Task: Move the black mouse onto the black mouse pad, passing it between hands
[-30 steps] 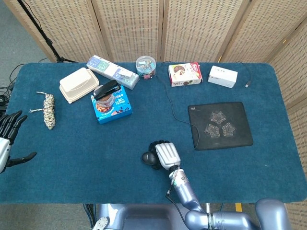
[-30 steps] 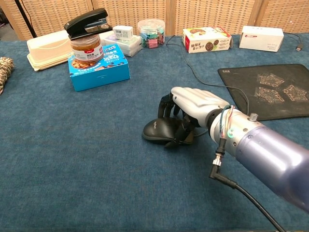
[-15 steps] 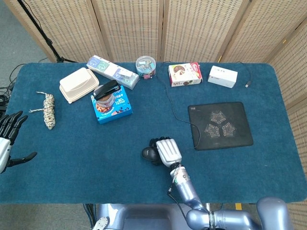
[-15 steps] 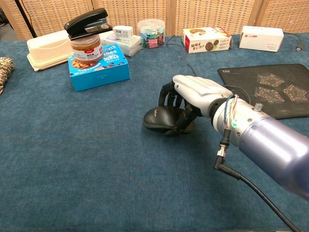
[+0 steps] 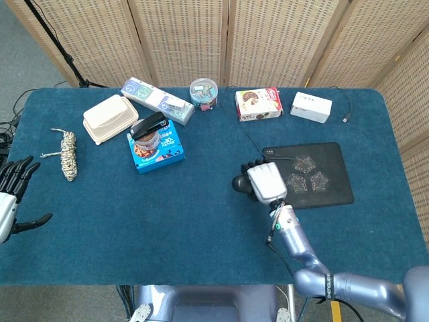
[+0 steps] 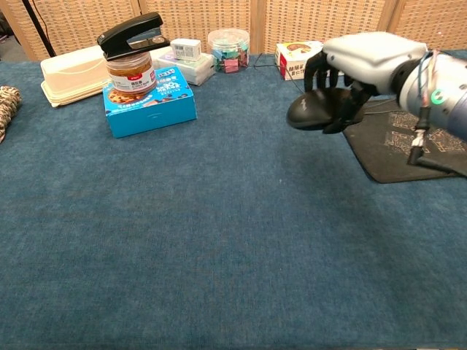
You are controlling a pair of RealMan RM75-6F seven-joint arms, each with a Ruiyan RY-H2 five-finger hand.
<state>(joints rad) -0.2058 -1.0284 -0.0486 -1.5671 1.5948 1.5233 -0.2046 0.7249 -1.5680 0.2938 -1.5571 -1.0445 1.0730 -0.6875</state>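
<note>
While right hand (image 6: 350, 73) grips it, black mouse (image 6: 310, 111) lies crosswise, nose rightward

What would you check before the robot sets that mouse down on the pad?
1. Grip: the right hand holds the black mouse in its fingers, lifted off the table. Ok.
2. Position: in the head view the mouse sits just left of the black mouse pad, not yet over it. Not ok.
3. Landing spot: the pad's surface shows only its printed pattern, with a thin cable crossing its far-left corner. Ok.
4. Cable: whether it is snagged cannot be seen. Cannot tell.
5. Left hand: at the table's far left edge, fingers apart, holding nothing, out of the way. Ok.
</note>
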